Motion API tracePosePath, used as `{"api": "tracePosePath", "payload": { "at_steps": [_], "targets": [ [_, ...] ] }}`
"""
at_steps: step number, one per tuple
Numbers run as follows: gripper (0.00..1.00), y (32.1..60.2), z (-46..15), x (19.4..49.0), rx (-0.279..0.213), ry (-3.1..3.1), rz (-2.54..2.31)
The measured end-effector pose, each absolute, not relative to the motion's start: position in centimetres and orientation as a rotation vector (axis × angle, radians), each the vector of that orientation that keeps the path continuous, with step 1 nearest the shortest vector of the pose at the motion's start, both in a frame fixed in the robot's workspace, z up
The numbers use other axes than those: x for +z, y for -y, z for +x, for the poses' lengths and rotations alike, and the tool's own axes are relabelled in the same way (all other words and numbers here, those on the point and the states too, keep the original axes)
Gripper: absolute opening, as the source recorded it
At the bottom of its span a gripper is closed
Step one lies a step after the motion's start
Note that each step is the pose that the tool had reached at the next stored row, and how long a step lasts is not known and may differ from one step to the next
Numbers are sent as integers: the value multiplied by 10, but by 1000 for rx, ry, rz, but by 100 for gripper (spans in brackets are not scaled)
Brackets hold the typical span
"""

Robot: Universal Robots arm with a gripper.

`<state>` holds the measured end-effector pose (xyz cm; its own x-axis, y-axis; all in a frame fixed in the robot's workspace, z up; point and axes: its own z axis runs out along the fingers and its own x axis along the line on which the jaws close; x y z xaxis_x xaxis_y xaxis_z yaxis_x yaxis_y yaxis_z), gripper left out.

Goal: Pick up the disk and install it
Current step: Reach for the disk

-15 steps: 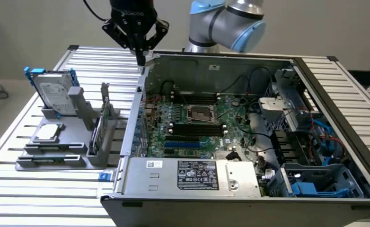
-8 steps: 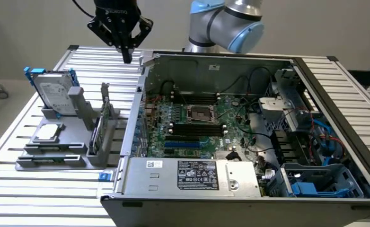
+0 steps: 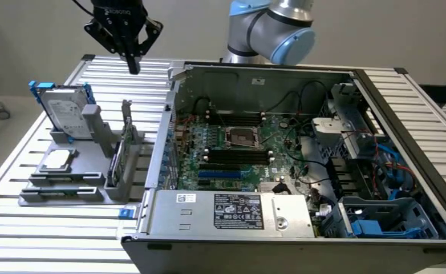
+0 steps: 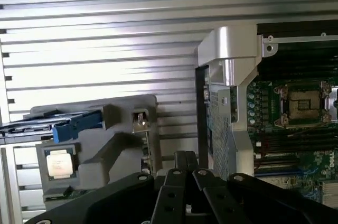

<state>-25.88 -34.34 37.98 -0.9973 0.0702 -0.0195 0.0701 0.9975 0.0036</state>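
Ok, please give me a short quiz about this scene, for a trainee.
1. True or false: the tool holds the disk.
2. Where does the disk stand? A) in the grey holder; B) inside the computer case; C) on the motherboard.
3. Fill in: the tool is ____ (open or shut).
Key: 1 false; 2 A; 3 shut.

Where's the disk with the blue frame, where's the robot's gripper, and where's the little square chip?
disk [image 3: 61, 111], exterior view, on its flat labelled face.
gripper [image 3: 134, 67], exterior view, at its closed fingertips.
square chip [image 3: 59, 160], exterior view, on its silver top.
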Motion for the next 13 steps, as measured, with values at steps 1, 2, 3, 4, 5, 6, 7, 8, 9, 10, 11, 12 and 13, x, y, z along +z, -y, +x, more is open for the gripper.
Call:
{"api": "tracePosePath", "payload": {
  "at_steps": [1, 2, 3, 4, 5, 6, 7, 8, 9, 10, 11, 12, 13],
  "targets": [
    [11, 342, -263, 380, 0, -3121, 109],
    [11, 341, -268, 379, -4, -3123, 109],
    [11, 340, -272, 379, -9, -3124, 110],
    [11, 339, -277, 379, -13, -3126, 110],
    [11, 337, -281, 379, -18, -3127, 109],
    [11, 336, -286, 379, -22, -3129, 109],
    [11, 335, -290, 379, -27, -3130, 110],
    [11, 334, -295, 378, -31, -3132, 110],
    [11, 333, -299, 378, -35, -3133, 109],
    [11, 331, -304, 378, -40, -3135, 110],
    [11, 330, -309, 378, -45, -3136, 110],
    [11, 329, -313, 378, -49, -3138, 109],
    [11, 328, -318, 377, -54, -3139, 109]
  ]
}}
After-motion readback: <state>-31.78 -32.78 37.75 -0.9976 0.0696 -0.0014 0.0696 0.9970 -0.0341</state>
